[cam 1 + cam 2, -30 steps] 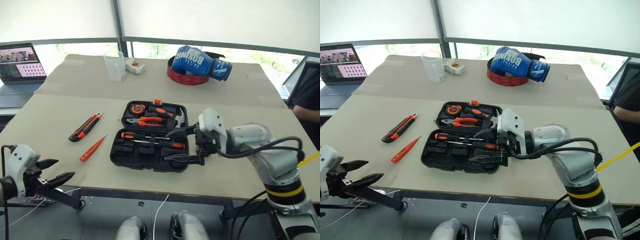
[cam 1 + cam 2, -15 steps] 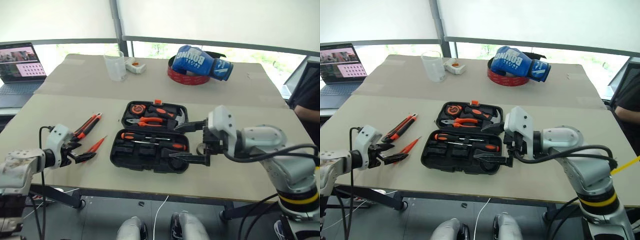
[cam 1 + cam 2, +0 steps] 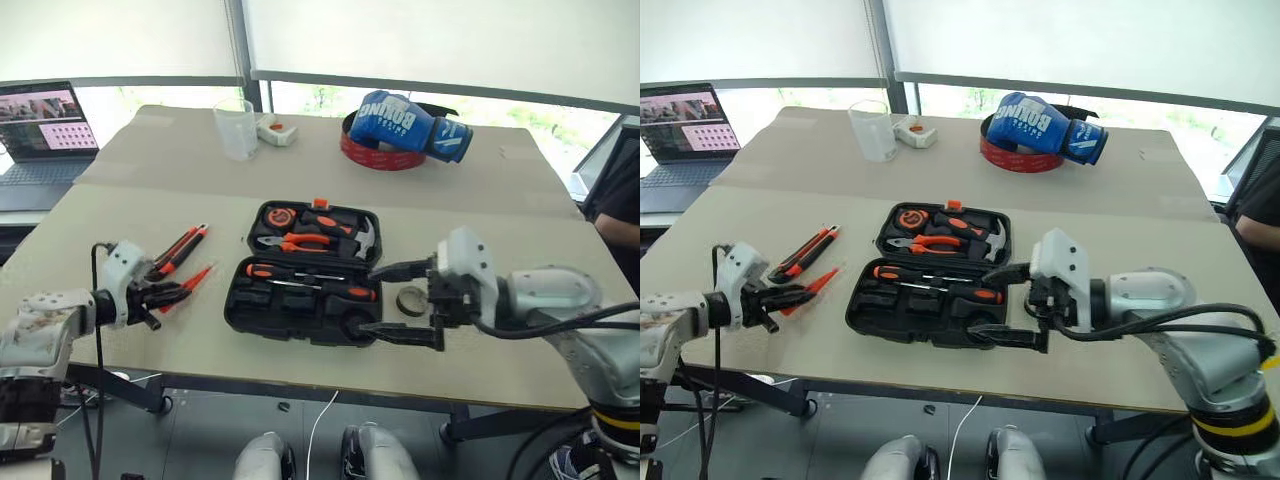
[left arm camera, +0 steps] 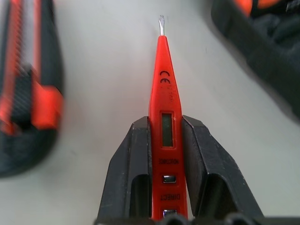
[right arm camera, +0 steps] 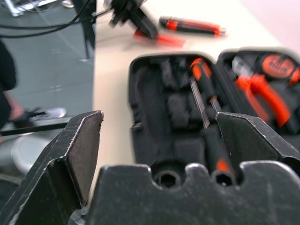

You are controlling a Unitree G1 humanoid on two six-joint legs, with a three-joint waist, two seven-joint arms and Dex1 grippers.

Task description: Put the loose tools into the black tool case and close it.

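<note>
Your left gripper (image 4: 165, 187) is clamped on the slim orange pen-like tester (image 4: 163, 117), both fingers pressing its sides near the butt, so it could pivot or slip on lifting. The black-and-orange utility knife (image 3: 178, 250) lies just beside it. Beyond, the black plastic tool case (image 3: 305, 283) sits open, your right gripper (image 3: 1002, 303) spread wide, empty, at its right edge.
</note>
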